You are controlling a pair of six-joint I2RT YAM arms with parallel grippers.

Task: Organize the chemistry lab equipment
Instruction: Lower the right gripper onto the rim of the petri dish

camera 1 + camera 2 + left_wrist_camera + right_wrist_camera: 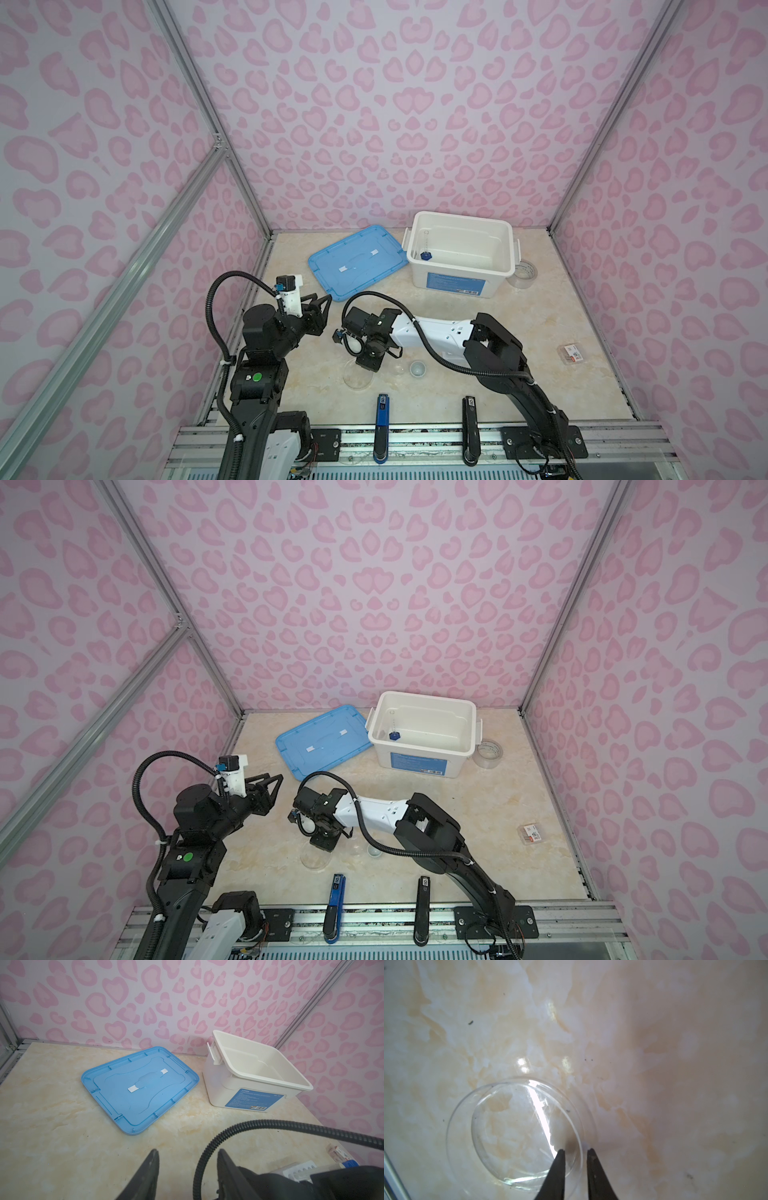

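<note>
A clear round dish (517,1130) lies on the marble table near the front edge in both top views (358,376) (314,858). My right gripper (576,1150) points down over it. Its fingers stand narrowly apart, one inside the dish's rim and one outside. A small white cup (417,368) sits just right of the dish. A tiny blue-based cylinder (425,254) stands inside the white bin. The white rack (299,1169) with a blue-capped tube (349,1163) shows only in the left wrist view. My left gripper (188,1151) (326,301) hovers open and empty near the blue lid.
The white bin (461,270) stands open at the back, with its blue lid (357,262) flat on the table to its left. A clear tape roll (524,274) sits right of the bin. A small clear box (572,353) lies at the far right.
</note>
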